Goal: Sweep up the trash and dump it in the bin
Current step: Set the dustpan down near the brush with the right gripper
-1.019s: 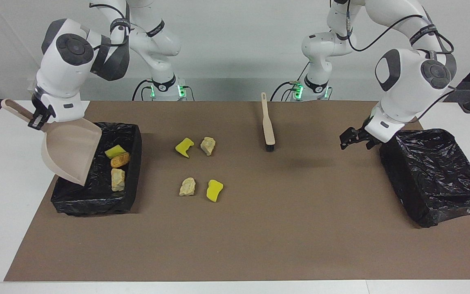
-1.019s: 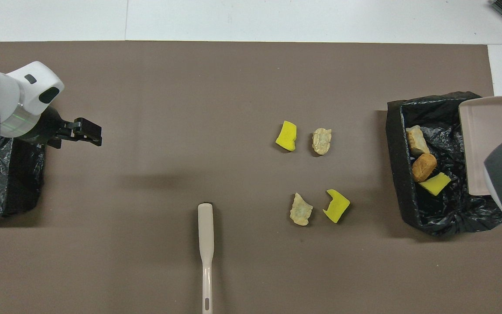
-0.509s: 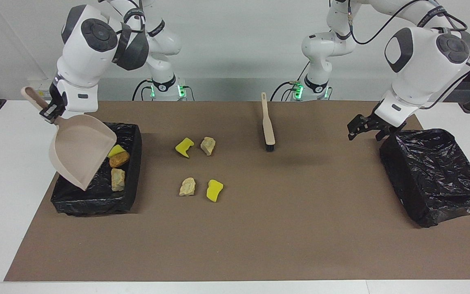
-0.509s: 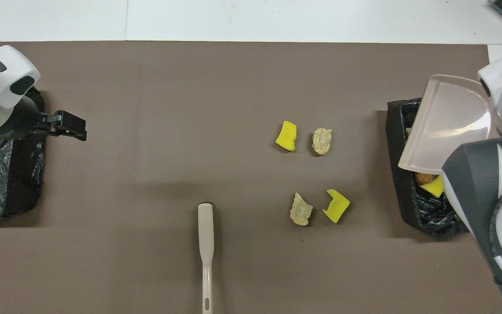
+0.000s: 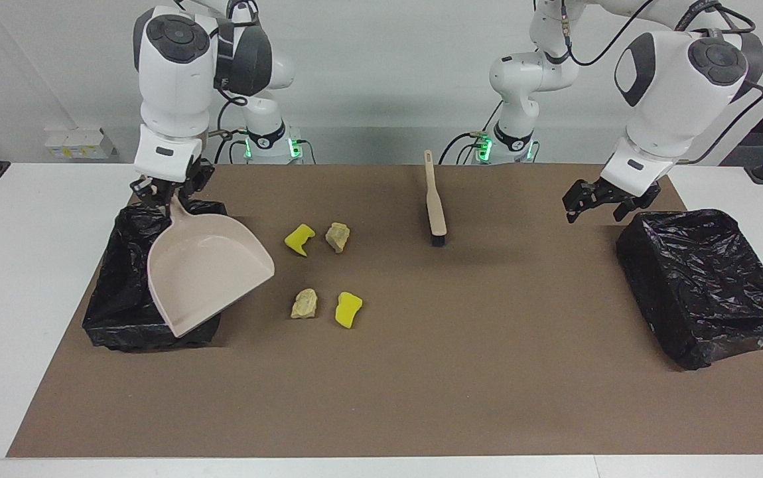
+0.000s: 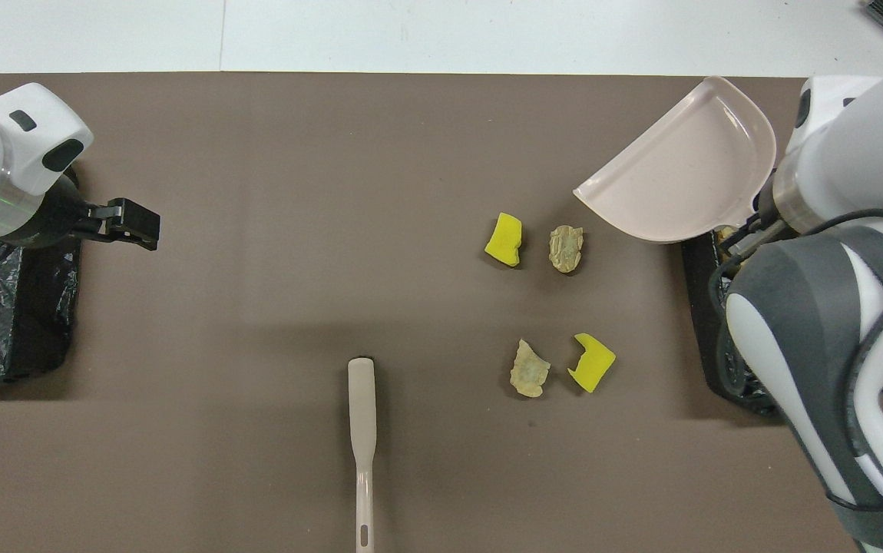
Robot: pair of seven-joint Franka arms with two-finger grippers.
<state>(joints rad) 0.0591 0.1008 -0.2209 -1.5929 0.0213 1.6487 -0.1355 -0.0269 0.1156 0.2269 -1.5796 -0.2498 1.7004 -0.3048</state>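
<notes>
Four pieces of trash sit in a loose square on the brown mat [image 5: 421, 398]: a yellow sponge bit [image 5: 299, 239] beside a beige chunk [image 5: 338, 237], and farther from the robots another beige chunk [image 5: 304, 303] beside another yellow bit [image 5: 347, 309], with a bare lane between the pairs. The raised dustpan [image 5: 206, 272] blocks the bin [image 5: 116, 312] at the right arm's end. A brush [image 5: 434, 199] lies mid-table; open mat runs from it to the second bin [image 5: 706, 285]
</notes>
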